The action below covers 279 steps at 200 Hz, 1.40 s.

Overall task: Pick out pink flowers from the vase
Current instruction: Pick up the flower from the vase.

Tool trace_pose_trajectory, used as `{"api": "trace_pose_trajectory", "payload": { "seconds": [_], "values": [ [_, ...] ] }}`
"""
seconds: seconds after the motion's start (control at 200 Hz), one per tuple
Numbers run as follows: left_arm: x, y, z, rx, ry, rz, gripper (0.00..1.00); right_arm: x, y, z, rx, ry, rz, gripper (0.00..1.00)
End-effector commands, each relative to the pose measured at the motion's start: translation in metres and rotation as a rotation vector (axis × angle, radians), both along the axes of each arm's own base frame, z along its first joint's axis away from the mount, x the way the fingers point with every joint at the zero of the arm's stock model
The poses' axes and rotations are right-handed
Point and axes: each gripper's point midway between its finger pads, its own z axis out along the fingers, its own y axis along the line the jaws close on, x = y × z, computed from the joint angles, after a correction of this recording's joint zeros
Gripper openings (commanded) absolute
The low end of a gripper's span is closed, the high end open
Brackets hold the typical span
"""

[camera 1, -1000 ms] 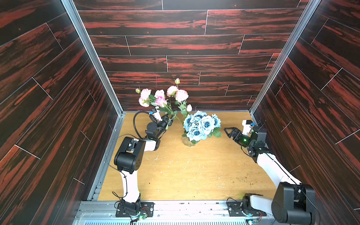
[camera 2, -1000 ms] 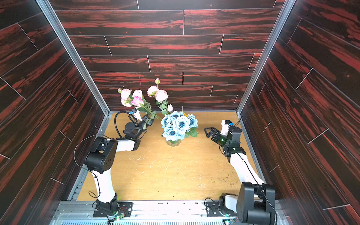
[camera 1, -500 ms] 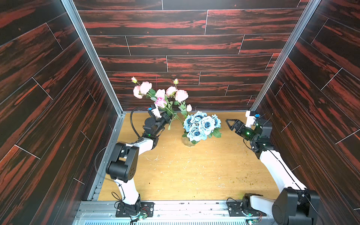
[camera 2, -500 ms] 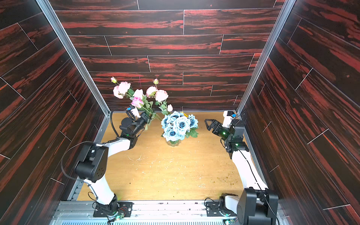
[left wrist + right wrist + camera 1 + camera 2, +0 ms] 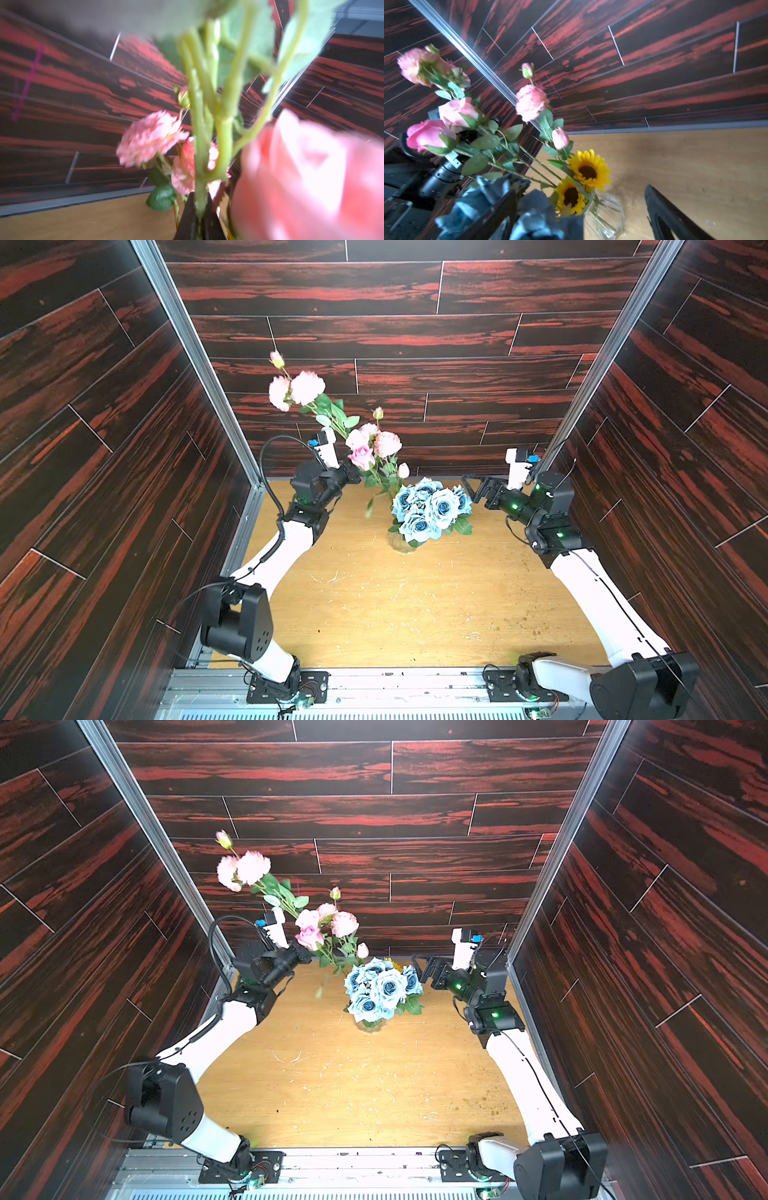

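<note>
The left arm rose from its base at the near edge, folded sharply at the elbow. Its forearm sloped up toward the back wall, and the left gripper was held high, pointing sideways at the bouquet. Its jaws were clamped on the green stem of one spray of pink flowers, whose ruffled blooms and bud leaned high above the gripper. A blurred leaf hung below it, beside the vase. Other pink flowers stood in the vase, behind the blue rose bunch and beside two sunflowers. The right arm stretched along the right wall with its wrist raised. The right gripper faced the blue bunch, just beside it, with jaws wide apart and holding nothing.
</note>
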Motion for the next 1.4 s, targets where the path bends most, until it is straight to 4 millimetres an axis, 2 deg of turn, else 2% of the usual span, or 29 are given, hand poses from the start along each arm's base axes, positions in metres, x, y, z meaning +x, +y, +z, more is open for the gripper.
{"api": "trace_pose_trajectory", "payload": {
  "seconds": [0.0,0.205,0.536,0.631,0.852,0.952,1.027,1.117,1.172,1.247,1.323,1.393],
  "values": [
    [-0.01,0.012,0.028,0.11,-0.043,0.07,0.0,0.002,0.006,0.006,-0.041,-0.019,-0.001,0.97],
    [-0.015,0.03,0.067,0.226,-0.074,0.181,0.0,-0.002,0.018,0.016,-0.048,-0.044,0.029,0.97],
    [-0.029,0.052,0.135,0.322,-0.167,0.304,0.0,-0.004,0.035,0.018,-0.059,-0.053,0.082,0.97],
    [-0.032,0.064,0.153,0.359,-0.194,0.376,0.0,-0.006,0.036,0.021,-0.065,-0.064,0.086,0.97],
    [-0.041,0.086,0.179,0.459,-0.205,0.497,0.0,-0.005,0.034,0.033,-0.084,-0.094,0.069,0.97],
    [-0.044,0.099,0.178,0.528,-0.174,0.566,0.0,-0.007,0.032,0.043,-0.099,-0.122,0.057,0.97],
    [-0.044,0.112,0.169,0.581,-0.128,0.629,0.0,-0.01,0.033,0.052,-0.113,-0.155,0.062,0.97],
    [-0.05,0.121,0.153,0.629,-0.069,0.651,0.0,-0.021,0.047,0.06,-0.131,-0.212,0.13,0.97],
    [-0.057,0.118,0.144,0.64,-0.049,0.612,0.0,-0.032,0.062,0.063,-0.143,-0.255,0.201,0.97],
    [-0.072,0.103,0.128,0.658,-0.041,0.496,0.0,-0.054,0.087,0.065,-0.155,-0.321,0.324,0.97],
    [-0.092,0.09,0.117,0.673,-0.039,0.379,0.0,-0.075,0.109,0.066,-0.177,-0.378,0.423,0.97],
    [-0.115,0.087,0.115,0.656,-0.034,0.327,0.0,-0.091,0.127,0.065,-0.188,-0.411,0.499,0.97]
  ]
}}
